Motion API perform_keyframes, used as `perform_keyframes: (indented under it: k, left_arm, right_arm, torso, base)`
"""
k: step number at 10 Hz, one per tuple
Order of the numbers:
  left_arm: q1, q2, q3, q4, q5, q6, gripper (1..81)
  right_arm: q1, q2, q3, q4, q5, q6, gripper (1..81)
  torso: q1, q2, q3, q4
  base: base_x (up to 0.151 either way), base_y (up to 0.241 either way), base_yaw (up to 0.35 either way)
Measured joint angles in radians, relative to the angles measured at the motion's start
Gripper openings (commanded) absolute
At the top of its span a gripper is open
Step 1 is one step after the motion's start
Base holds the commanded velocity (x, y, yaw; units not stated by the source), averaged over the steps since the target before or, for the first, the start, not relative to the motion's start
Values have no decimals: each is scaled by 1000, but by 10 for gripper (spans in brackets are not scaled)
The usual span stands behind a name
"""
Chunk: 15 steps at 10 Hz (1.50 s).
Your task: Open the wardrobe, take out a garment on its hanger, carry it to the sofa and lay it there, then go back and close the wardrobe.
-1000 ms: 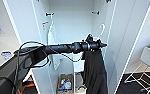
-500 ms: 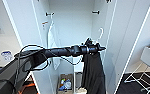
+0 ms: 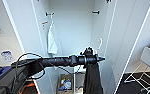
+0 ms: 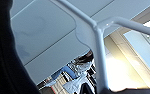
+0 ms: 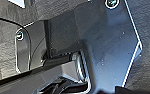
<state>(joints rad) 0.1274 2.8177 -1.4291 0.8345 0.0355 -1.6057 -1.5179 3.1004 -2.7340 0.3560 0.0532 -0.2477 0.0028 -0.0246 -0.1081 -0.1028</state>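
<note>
The tall white wardrobe [image 3: 73,37] stands open, both of its plain doors swung wide to either side, leaving a broad open bay in front of the robot. The left arm reaches across that bay from the left, and its left gripper [image 3: 99,59] is clamped on the thin pale clothes hanger [image 3: 100,45], whose curved hook rises just above the arm, free of the two dark rail brackets high on the inner walls. The limp black short-sleeved garment [image 3: 92,77] hangs straight down from the hanger below the gripper, near the right inner wall of the wardrobe. One white top [image 3: 51,40] hangs against the left inner wall, well apart from the black one. On the wardrobe floor sits one cardboard box [image 3: 66,83] with coloured items inside. To the right, past the open door, a white wire-legged chair [image 3: 147,65] stands on dark floor.

The left wrist view brings the hanger's white neck and arms close, with the black fabric along one edge. The right wrist view gives dark robot parts over grey flooring; I cannot tell the right gripper's state.
</note>
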Motion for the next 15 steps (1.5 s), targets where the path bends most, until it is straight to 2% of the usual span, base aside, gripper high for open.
perform_keyframes:
  k: [3,7,15]
  left_arm:
    - [15,-76,104,41,5,0,10]
    - [30,-169,141,54,-4,-1,10]
    - [31,-178,148,55,-25,-15,10]
  right_arm:
    - [0,0,0,0,8,0,811]
    - [0,0,1,0,8,0,811]
    - [0,0,3,0,9,1,811]
  torso:
    - [0,0,0,0]
    - [0,0,0,0]
    - [0,0,0,0]
  base:
    - [0,0,0]
    - [0,0,0]
    - [0,0,0]
